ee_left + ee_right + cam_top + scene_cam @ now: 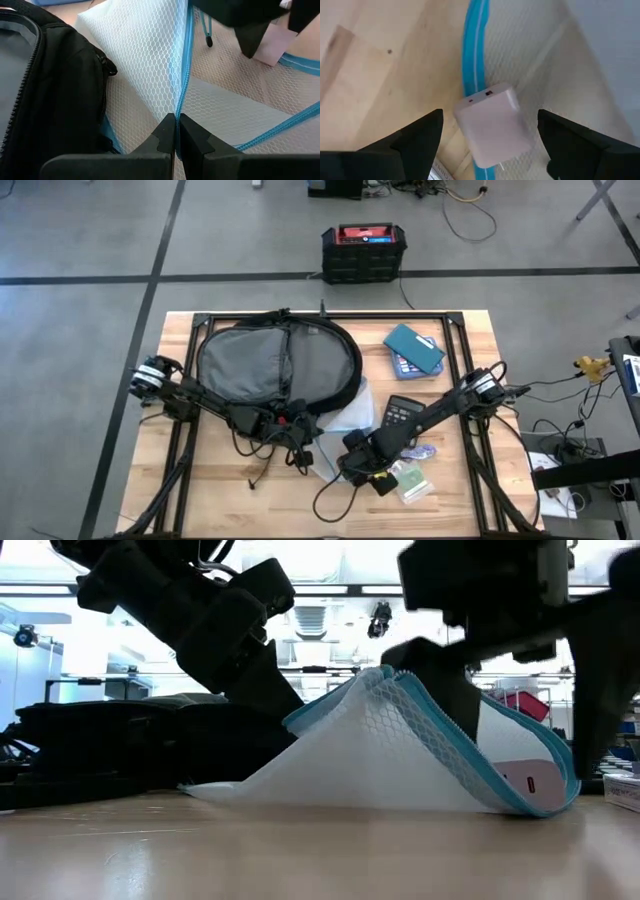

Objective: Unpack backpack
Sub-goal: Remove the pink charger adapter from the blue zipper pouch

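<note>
I have the backpack (275,365) lying flat and unzipped in the upper middle of the high view, grey lining up, on the tabletop (215,490). Just below and right of it sits a white mesh pouch with blue zipper trim (400,755), and both arms are working on that.

My left end effector (176,131) is pinched shut on the pouch's blue zipper edge — in the low view that edge is lifted into a tent-like peak, so I judge the grip is there to hold the mouth up and keep the pouch from sliding.

My right end effector (490,132) is at the lower middle of the high view, fingers spread wide and holding nothing. Its wrist view shows a small white charger block (492,125) lying between the 2 fingers, half across the blue trim at the pouch's open edge. The spread looks set to straddle the block, so I take the step in hand to be drawing it out of the pouch.

To the right in the high view — a teal case (414,347), a dark calculator (399,417) and a clear packet with a green card (412,480), laid well apart from the bag.
</note>
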Robot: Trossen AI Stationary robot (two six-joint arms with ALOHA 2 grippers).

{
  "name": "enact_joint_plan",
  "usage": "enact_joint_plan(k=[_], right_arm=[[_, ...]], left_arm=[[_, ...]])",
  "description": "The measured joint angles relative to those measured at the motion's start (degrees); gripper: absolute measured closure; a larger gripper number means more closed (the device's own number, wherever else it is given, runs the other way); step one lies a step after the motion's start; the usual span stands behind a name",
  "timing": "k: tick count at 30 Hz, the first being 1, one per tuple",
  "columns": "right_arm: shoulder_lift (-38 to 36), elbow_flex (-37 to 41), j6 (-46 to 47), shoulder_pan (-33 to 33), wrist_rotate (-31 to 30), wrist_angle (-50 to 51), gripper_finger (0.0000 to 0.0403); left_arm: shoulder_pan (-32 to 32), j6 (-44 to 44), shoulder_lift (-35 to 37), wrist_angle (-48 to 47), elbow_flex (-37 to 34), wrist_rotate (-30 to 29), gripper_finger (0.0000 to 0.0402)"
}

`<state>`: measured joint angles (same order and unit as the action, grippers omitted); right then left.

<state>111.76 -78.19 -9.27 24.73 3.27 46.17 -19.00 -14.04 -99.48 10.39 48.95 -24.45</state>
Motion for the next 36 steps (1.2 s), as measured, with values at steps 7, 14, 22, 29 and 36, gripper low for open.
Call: enact_joint_plan(k=[7,14,22,29,36], right_arm=[[1.2,-0.6,4.5,-0.4,-0.3,1.4,0.0178],[-1.0,-4.7,12.5,0.3,0.2,8.3,0.0233],[-3.8,-2.0,26.5,5.3,-1.8,14.8,0.0224],[-6.9,4.8,41.5,9.2,-4.5,14.6,0.0227],[-7.3,7.7,45.7,9.5,-6.3,9.9,0.0184]], left_arm=[[0.0,-0.2,0.0,-0.3,0.0,0.0,0.0402],[0.0,-0.2,0.0,-0.8,0.0,0.0,0.0402],[0.0,-2.3,0.0,-3.4,0.0,0.0,0.0402],[0.0,-3.2,0.0,-3.4,0.0,0.0,0.0402],[0.0,-3.1,0.0,-2.4,0.0,0.0,0.0401]])
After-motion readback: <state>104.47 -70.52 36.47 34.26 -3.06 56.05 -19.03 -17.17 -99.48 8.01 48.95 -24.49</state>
